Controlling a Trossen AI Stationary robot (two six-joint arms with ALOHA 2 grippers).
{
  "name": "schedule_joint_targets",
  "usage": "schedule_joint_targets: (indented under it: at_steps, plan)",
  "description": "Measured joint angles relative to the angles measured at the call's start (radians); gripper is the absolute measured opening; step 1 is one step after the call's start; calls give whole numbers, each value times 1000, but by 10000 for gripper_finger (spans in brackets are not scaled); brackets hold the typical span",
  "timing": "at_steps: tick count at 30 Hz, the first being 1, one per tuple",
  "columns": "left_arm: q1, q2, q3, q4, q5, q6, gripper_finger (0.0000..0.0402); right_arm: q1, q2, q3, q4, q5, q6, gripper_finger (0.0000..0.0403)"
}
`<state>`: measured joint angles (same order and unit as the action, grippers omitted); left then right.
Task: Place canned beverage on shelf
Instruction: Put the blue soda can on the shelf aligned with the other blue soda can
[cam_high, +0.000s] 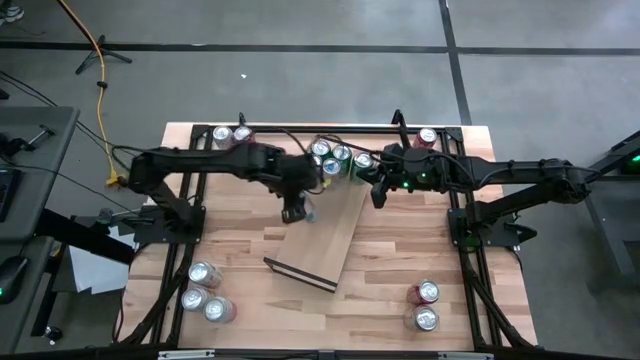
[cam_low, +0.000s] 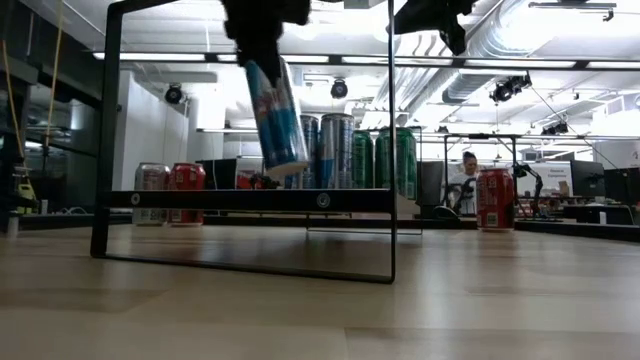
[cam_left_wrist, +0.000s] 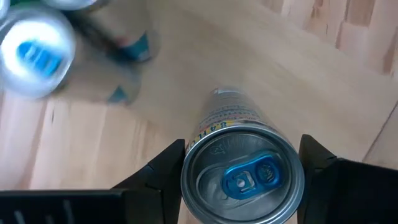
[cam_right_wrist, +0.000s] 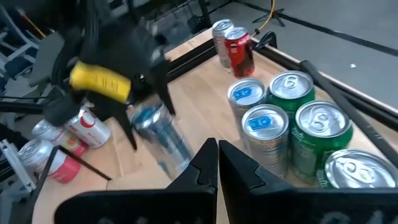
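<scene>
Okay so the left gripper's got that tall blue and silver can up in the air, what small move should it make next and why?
Probably lower it straight down. The left gripper holds the tall blue and silver can tilted, its base above the light-wood shelf board, beside the cluster of blue and green cans already standing there. The right gripper waits shut nearby. Straightening the can while descending should let it stand.

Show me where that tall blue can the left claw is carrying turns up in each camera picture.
High view: the blue can sits under the left claw, at the shelf's left edge.
Low view: it hangs tilted, upper left of centre, above the shelf.
Left wrist view: its top fills the bottom centre.
Right wrist view: it is left of centre.
Shared landmark: the green cans.
</scene>
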<state>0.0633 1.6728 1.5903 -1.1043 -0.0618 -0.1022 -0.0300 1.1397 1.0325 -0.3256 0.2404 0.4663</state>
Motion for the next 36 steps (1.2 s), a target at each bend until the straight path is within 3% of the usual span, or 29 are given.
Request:
schedule_joint_targets:
  at_steps: [9,17,24,36]
  plan:
    - [-27,174,142,-122,-56,171,146,0,0,0,0,91,-3,0]
    - [-33,188,154,-122,-64,268,153,-1,0,0,0,92,-3,0]
    - [-33,188,154,-121,-100,271,240,-1,0,0,0,91,-3,0]
    - [-26,150,218,-156,-96,194,247,-1,0,0,0,91,-13,0]
